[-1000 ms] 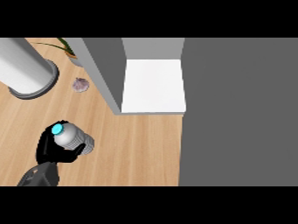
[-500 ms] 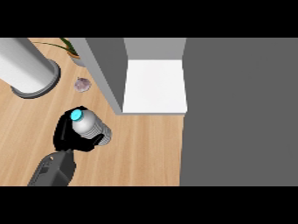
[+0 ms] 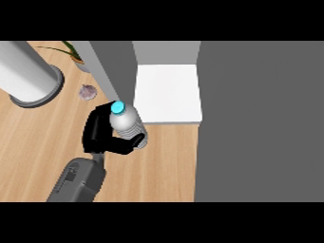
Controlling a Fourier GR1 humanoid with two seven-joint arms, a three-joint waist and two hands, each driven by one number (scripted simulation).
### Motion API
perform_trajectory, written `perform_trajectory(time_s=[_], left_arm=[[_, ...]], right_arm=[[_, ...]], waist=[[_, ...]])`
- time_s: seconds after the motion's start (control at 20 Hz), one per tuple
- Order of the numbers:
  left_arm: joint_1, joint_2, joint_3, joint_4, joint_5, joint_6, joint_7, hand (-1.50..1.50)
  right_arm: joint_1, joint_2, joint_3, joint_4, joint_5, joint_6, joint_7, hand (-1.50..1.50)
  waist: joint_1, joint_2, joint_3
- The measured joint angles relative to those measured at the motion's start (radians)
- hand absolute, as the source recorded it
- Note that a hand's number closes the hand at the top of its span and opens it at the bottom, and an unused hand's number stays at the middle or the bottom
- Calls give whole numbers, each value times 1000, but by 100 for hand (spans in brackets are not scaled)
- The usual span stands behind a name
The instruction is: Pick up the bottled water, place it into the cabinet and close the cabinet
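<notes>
Your robot hand is wrapped around the bottle | upright so it slides in | cabinet open, just beside.

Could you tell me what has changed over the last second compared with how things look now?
The hand, curled round the water bottle, has carried it up and to the right across the counter, almost to the white cabinet shelf. The grip is unchanged. The large grey cylinder, the small object beside it and the plant stayed put.

Grey cylinder on wooden counter; garlic beside; plant behind.
</notes>
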Motion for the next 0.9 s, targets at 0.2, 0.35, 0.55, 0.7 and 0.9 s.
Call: perform_trajectory(time_s=[0.2,0.35,0.55,0.7,0.9], left_arm=[[-45,-5,-95,-38,28,137,36,150],[-108,-6,-140,-29,33,240,70,150],[-183,-7,-193,18,22,367,102,150],[-257,-7,-218,71,17,445,139,150],[-343,-7,-210,173,24,479,161,150]], right_arm=[[-29,-10,-1,2,-8,-12,17,-150],[-35,-8,-2,1,-15,-16,19,-150],[-30,-11,-20,2,-26,-12,20,-150],[-30,-11,-22,4,-34,-3,20,-150],[-51,-17,-24,8,-45,-12,37,-150]], waist=[[-4,3,0],[-10,4,-1],[-17,5,-1],[-20,6,-1],[-20,8,-1]])
